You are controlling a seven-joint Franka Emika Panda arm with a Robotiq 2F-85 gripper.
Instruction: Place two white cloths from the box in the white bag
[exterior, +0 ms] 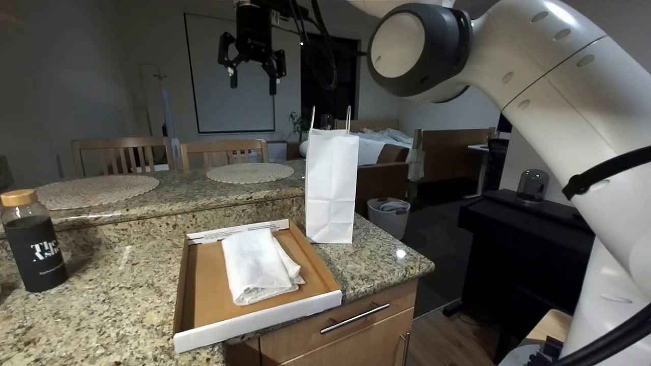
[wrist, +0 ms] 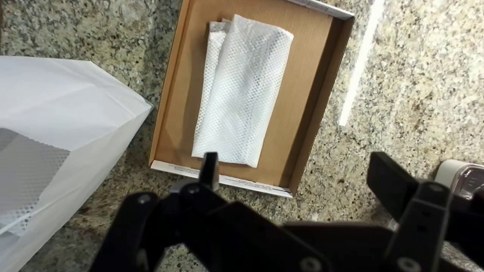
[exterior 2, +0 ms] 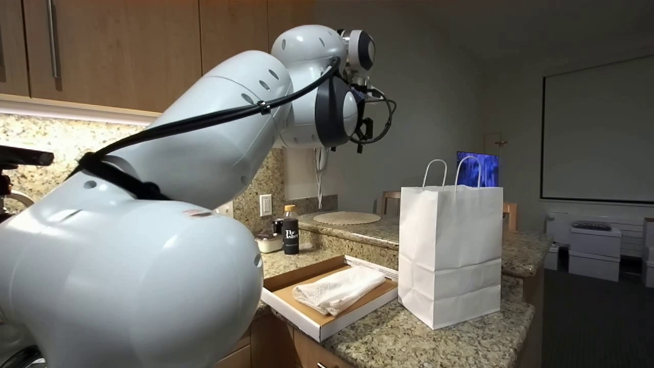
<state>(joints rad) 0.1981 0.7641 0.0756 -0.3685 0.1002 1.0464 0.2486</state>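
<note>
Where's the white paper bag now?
In an exterior view, the white paper bag stands on the granite counter, right of the cardboard box. Wrist view: left edge.

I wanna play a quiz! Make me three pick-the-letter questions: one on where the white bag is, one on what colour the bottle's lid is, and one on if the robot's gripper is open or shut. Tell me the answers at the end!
1. Where is the white bag?
A) On the counter, beside the box
B) Inside the box
C) Under the box

2. What colour is the lid on the bottle?
A) Red
B) Blue
C) Light brown

3. How is the gripper?
A) Shut on the white bag
B) Open
C) Shut on the bottle

Answers:
1: A, both exterior views show it standing on the counter next to the box.
2: C, the lid looks tan in both exterior views.
3: B, its fingers stand apart with nothing between them, and a folded white cloth lies in the box.
</note>
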